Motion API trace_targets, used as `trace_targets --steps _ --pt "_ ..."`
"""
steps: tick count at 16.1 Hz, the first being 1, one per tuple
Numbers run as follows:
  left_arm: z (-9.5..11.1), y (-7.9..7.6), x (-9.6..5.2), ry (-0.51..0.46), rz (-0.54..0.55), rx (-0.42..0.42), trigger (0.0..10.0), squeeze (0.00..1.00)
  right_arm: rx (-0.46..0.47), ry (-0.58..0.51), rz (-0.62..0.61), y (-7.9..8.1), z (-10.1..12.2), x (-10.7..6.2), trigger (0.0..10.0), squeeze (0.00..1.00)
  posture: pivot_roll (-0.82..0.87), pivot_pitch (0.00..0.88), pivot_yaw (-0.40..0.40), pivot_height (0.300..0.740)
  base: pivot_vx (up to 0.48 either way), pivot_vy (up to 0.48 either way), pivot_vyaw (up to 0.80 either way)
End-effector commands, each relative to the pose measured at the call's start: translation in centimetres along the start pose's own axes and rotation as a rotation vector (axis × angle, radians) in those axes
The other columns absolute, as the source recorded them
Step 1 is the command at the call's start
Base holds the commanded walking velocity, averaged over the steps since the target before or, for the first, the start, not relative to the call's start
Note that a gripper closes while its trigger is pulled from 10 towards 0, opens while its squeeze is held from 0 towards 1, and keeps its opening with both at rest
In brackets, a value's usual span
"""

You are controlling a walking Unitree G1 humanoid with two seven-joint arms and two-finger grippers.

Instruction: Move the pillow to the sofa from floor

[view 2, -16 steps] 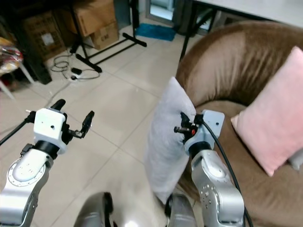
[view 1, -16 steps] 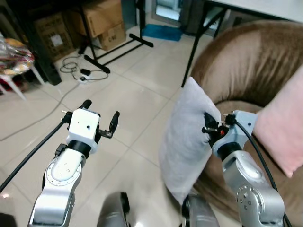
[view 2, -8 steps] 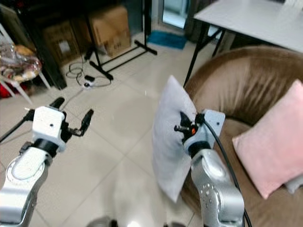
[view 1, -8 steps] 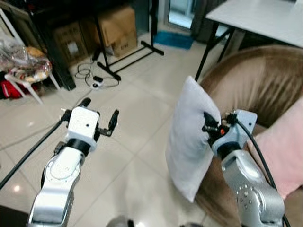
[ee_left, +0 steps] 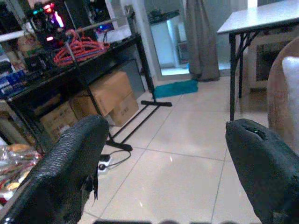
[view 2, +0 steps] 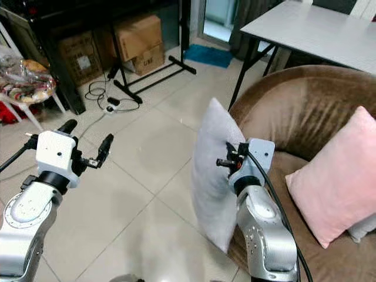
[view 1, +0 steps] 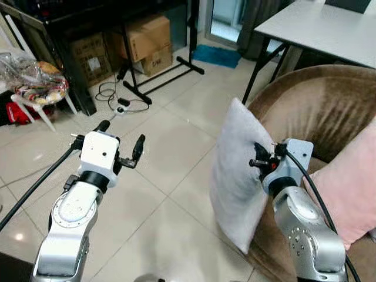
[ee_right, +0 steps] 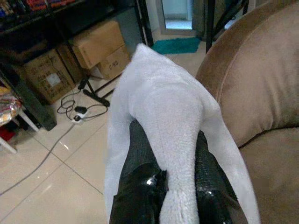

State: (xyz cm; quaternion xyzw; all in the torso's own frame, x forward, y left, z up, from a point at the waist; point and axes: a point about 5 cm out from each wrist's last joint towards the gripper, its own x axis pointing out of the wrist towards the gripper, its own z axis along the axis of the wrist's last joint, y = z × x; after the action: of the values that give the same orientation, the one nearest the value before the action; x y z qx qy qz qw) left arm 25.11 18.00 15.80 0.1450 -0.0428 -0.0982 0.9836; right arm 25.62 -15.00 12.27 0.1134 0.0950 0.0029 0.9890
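A light grey pillow (view 1: 238, 176) hangs upright in the air beside the brown sofa (view 1: 317, 111), lifted clear of the tiled floor. My right gripper (view 1: 257, 161) is shut on the pillow's edge; in the right wrist view its two black fingers (ee_right: 140, 158) pinch a fold of the grey fabric (ee_right: 159, 102). The pillow's lower corner hangs next to the sofa's front. My left gripper (view 1: 120, 144) is held out over the floor to the left, open with nothing between its fingers (ee_left: 70, 158).
A pink cushion (view 2: 338, 176) lies on the sofa seat. A white table (view 1: 317, 26) with black legs stands behind the sofa. Cardboard boxes (view 1: 144, 38), a black stand and a cable with power strip (view 1: 120, 103) lie at the back left. A white stool (view 1: 35, 94) carries bags.
The camera has risen and tilted up, showing more of the room and table. The pillow stays in my right gripper, now slightly closer to the sofa. The left arm has risen too.
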Motion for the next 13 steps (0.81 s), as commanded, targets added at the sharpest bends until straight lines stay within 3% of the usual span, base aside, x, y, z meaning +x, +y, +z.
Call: trace_targets --steps 1,2,7,9,13 --pt "0.03 0.31 0.03 0.004 -0.001 0.004 10.0 0.00 0.004 -0.084 0.020 0.58 1.35 -0.07 10.0 0.00 -0.04 0.000 0.021 0.740 0.277 0.000 0.80" --pt "0.03 0.31 0.05 0.004 -0.002 0.004 10.0 0.00 0.008 -0.087 0.015 0.58 1.33 -0.07 10.0 0.00 -0.04 0.000 0.021 0.740 0.277 0.000 0.80" --pt "-0.09 -0.01 0.09 0.008 -0.023 0.004 10.0 0.00 0.060 -0.094 -0.027 -0.25 1.39 0.00 10.0 0.00 -0.04 0.000 0.026 0.740 0.274 0.000 0.00" --pt "-0.10 -0.08 0.12 0.009 -0.028 0.005 10.0 0.00 0.038 -0.091 -0.047 -0.40 1.46 0.07 10.0 0.00 -0.04 0.000 0.026 0.740 0.274 0.000 0.00" --pt "-0.26 -0.04 -0.03 0.015 -0.036 0.009 10.0 0.00 0.075 -0.090 -0.029 -0.15 1.51 0.13 10.0 0.00 -0.04 0.000 0.023 0.740 0.275 0.000 -0.71"
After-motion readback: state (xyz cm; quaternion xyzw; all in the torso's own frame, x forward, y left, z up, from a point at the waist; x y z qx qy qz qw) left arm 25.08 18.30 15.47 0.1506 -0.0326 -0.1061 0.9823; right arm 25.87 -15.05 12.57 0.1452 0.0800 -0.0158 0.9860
